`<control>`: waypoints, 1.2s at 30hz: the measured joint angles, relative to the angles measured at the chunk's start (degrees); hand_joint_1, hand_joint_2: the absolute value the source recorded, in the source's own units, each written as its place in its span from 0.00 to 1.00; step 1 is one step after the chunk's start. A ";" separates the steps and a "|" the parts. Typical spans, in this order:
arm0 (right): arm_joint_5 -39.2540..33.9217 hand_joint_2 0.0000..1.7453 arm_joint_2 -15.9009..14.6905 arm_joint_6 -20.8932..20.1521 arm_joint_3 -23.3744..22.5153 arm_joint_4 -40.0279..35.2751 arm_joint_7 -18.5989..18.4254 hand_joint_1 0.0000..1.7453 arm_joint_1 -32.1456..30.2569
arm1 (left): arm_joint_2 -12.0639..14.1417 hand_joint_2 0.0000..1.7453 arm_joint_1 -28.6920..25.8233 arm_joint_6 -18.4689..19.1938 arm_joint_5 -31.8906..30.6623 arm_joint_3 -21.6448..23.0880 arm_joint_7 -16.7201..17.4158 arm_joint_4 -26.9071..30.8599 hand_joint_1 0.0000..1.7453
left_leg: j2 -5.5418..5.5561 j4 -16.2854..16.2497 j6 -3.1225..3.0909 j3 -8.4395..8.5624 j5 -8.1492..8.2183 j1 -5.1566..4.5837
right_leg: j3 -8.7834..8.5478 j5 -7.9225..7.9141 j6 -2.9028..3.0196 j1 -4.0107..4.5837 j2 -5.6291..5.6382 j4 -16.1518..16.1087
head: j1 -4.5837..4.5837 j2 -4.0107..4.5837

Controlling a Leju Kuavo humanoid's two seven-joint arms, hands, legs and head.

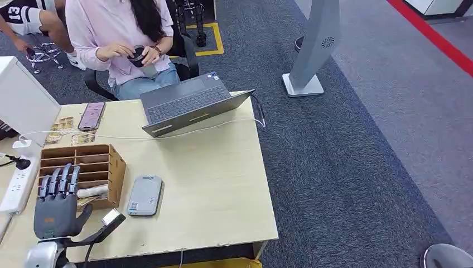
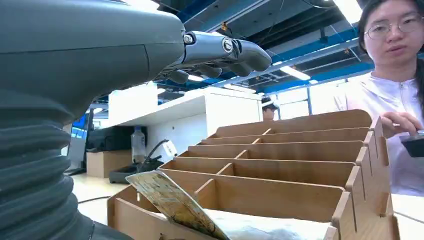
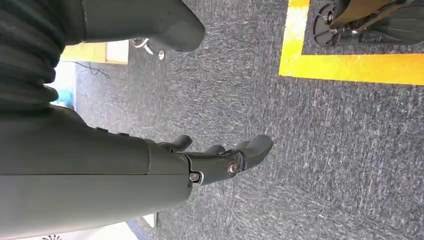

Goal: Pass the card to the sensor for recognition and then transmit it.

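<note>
While the left hand [image 1: 56, 207] hovers over the near end of the wooden card rack [image 1: 114, 167], its fingers [image 1: 59, 180] are stretched out flat and apart, holding nothing; in the left wrist view they reach forward above the rack's dividers without touching them. The card [image 2: 172, 200] leans tilted in the rack's nearest slot, one corner raised above the front wall, its printed face turned up (the pattern is too blurred to read). Judging by its look, it is thin, light and fairly stiff, with a smooth face that could slip under a flat press. The raised corner and free upper edge seem the sensible place to take hold, pinched on both faces between thumb and a finger rather than scooped from below, since the slot walls crowd the lower part. A hard squeeze might bend it; a loose one might let it slide back into the slot.

Just beside the rack, on the worktop [image 1: 223, 184], lies a flat grey sensor pad [image 1: 145, 195], probably where the card must be presented. Beyond the rack stands an open laptop [image 1: 187, 102], and behind it sits a person [image 1: 120, 33].

The right hand [image 3: 220, 160] hangs over carpeted floor, its fingers loosely curled and holding nothing.
</note>
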State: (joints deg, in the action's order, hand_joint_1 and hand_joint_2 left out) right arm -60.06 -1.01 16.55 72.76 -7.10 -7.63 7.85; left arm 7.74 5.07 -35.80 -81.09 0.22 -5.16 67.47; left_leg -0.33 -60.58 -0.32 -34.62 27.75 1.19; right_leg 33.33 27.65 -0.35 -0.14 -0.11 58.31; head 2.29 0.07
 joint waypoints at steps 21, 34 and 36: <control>-1.03 1.00 0.00 0.00 0.68 0.00 -0.04 0.00 0.02 | -0.15 1.00 -0.73 2.01 0.57 0.22 -0.20 0.24 1.00 | 0.00 0.00 0.00 0.00 0.00 0.00 | 0.00 0.00 0.00 0.00 0.00 0.00 | 0.00 0.00; -1.73 1.00 0.00 0.02 1.09 0.00 0.13 0.00 0.05 | -0.13 1.00 -1.13 4.48 3.21 0.81 -1.31 0.90 1.00 | -0.01 0.00 0.00 0.01 0.00 0.00 | 0.00 0.00 0.00 0.00 0.01 0.00 | 0.00 0.00; -1.75 1.00 0.00 0.04 1.11 0.00 0.13 0.00 0.06 | -0.15 1.00 -1.04 4.70 3.28 0.85 -1.31 0.90 1.00 | -0.01 0.00 0.00 0.01 0.00 0.00 | 0.00 0.00 0.00 0.00 0.01 0.00 | 0.00 0.00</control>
State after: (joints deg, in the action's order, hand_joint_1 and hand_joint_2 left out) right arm -61.81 -1.01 16.59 73.88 -7.10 -7.50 7.91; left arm 7.58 4.03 -31.11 -77.81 1.07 -6.47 68.37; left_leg -0.34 -60.58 -0.31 -34.61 27.75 1.19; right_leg 33.33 27.65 -0.35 -0.15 -0.10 58.31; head 2.30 0.07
